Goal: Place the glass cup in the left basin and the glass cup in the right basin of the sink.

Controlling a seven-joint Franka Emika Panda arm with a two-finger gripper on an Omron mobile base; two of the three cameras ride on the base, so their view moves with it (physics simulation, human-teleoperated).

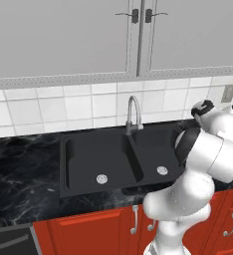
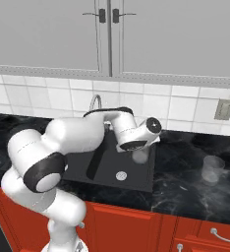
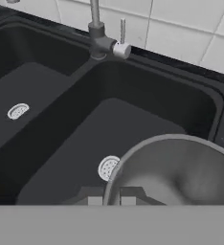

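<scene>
The black sink (image 1: pixel 63 164) has a left basin (image 1: pixel 93 159) and a right basin (image 1: pixel 153 149), each with a round silver drain. My gripper (image 2: pixel 139 147) hangs over the right basin (image 2: pixel 131 174), shut on a glass cup (image 2: pixel 140 156). In the hand view that glass cup (image 3: pixel 176 167) fills the lower right, its rim clamped at my gripper (image 3: pixel 111 198), above the right basin (image 3: pixel 133 119); the left basin (image 3: pixel 32 86) lies to the left. A second glass cup (image 2: pixel 213 170) stands upright on the counter right of the sink.
A curved chrome tap (image 1: pixel 133 112) rises behind the divider. The dark marble counter (image 2: pixel 186 192) runs either side of the sink, with red cabinet doors (image 1: pixel 88 231) below. Grey wall cabinets (image 1: pixel 63 35) hang overhead, and a wall socket (image 2: pixel 224 110) sits on the tiles.
</scene>
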